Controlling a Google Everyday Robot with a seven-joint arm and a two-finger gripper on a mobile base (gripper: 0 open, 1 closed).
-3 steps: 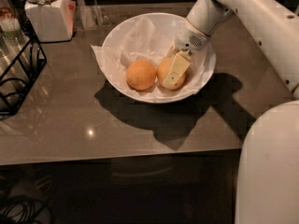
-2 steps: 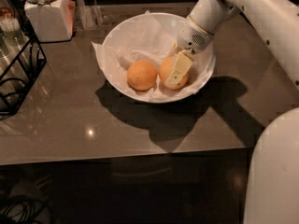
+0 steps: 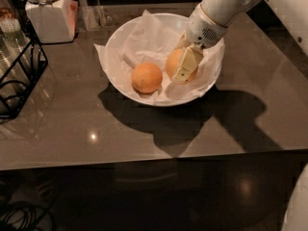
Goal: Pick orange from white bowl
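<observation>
White bowl [image 3: 114, 46] on grey table [image 3: 250, 114], lined with crumpled paper [image 3: 144, 35]. Two fruits inside. The orange [image 3: 172, 62], the paler one, sits in the bowl's right half. Gripper [image 3: 183, 63] reaches down into the bowl from its upper right, fingers [image 3: 186, 64] pinching the orange, one across its front, one behind. Deeper-coloured second orange [image 3: 147, 77] just left of it, apart, untouched. Lidded jar [image 3: 48, 14] beyond the bowl's left rim. Wire rack [image 3: 21, 78] farther left of the bowl.
</observation>
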